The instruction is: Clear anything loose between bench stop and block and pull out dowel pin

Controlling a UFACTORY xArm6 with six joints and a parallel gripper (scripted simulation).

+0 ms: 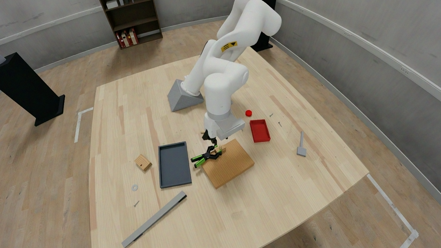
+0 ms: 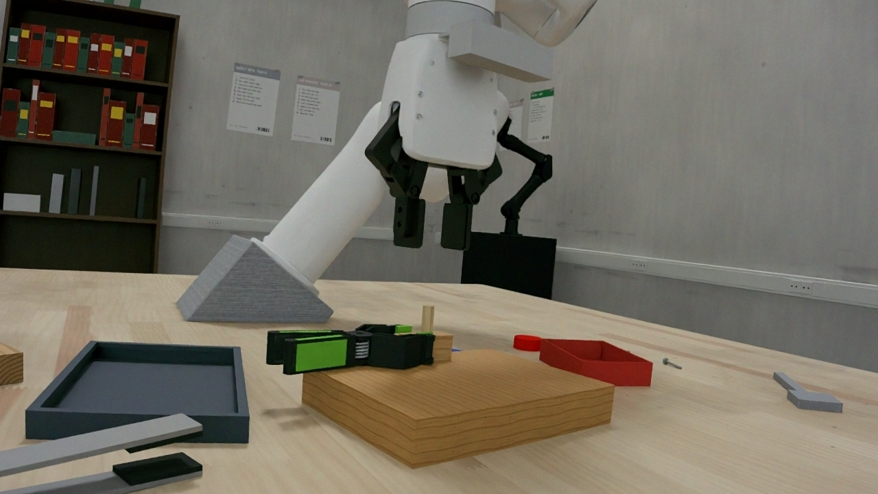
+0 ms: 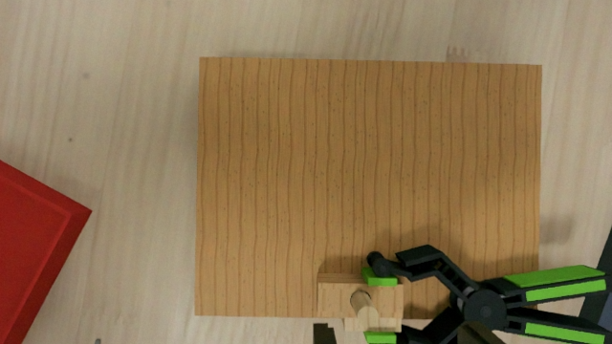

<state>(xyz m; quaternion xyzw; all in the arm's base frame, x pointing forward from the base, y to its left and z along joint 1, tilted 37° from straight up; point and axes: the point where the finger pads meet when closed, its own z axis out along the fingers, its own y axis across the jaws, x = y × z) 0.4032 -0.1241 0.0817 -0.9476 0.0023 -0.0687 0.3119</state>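
Note:
The small wooden block [image 1: 222, 150] [image 2: 444, 345] [image 3: 335, 300] lies flat near the middle of one edge of the bench board [image 1: 234, 165] [image 2: 466, 393] [image 3: 368, 167]. Its dowel pin [image 2: 426, 318] [image 3: 364, 306] stands upright in the hole. The black and green spring clamp [image 1: 205, 157] [image 2: 343, 351] [image 3: 478, 298] grips the block from both sides, and its handles reach out past the board's edge. My gripper [image 1: 212, 140] [image 2: 433, 242] is open and empty. It hangs well above the pin, almost straight over it. I cannot tell whether anything loose sits beside the block.
A grey tray [image 1: 173, 166] [image 2: 140, 381] lies left of the board. A red tray [image 1: 259, 130] [image 2: 595, 359] [image 3: 29, 248] and a red cap [image 1: 248, 112] [image 2: 527, 341] lie to its right. A spare wood block [image 1: 143, 162], a grey bar [image 1: 154, 218] and a grey tool [image 1: 301, 144] lie farther off.

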